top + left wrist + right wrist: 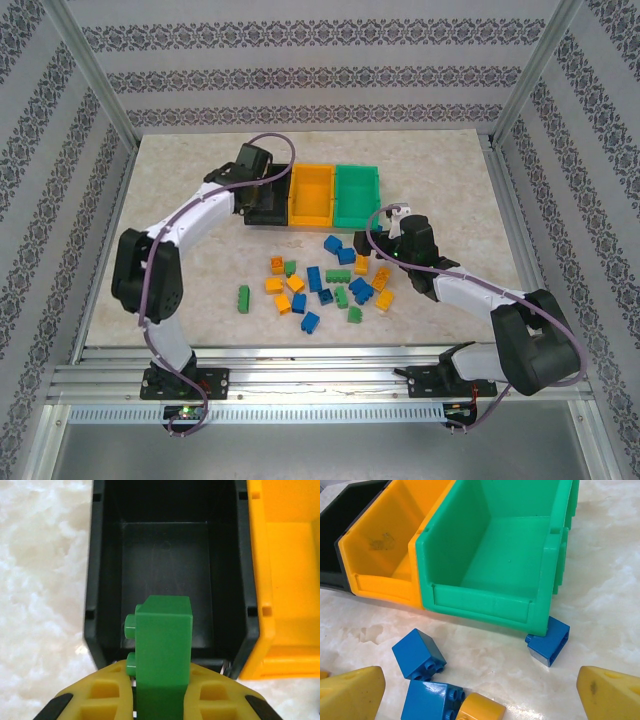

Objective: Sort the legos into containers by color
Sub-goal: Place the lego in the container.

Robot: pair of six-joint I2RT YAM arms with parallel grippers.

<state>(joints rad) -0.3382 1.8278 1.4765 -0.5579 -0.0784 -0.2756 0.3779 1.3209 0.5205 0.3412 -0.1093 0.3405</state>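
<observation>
In the left wrist view my left gripper [160, 682] is shut on a green lego [165, 640], held upright with its studs facing left. It hangs over the near end of the black container [95, 580], whose floor is bare. The orange container [311, 195] and the green container [358, 193] stand in a row to its right. My right gripper [482, 692] is open well above the table in front of the green container [505, 555]. Blue legos [418, 654] and an orange one [480, 709] lie below its fingers. Another blue lego [548, 640] touches the green container's corner.
Several green, blue and orange legos [320, 285] lie scattered on the marble table in front of the containers. One green lego [243, 298] lies apart to the left. Metal frame posts [95, 85] border the table.
</observation>
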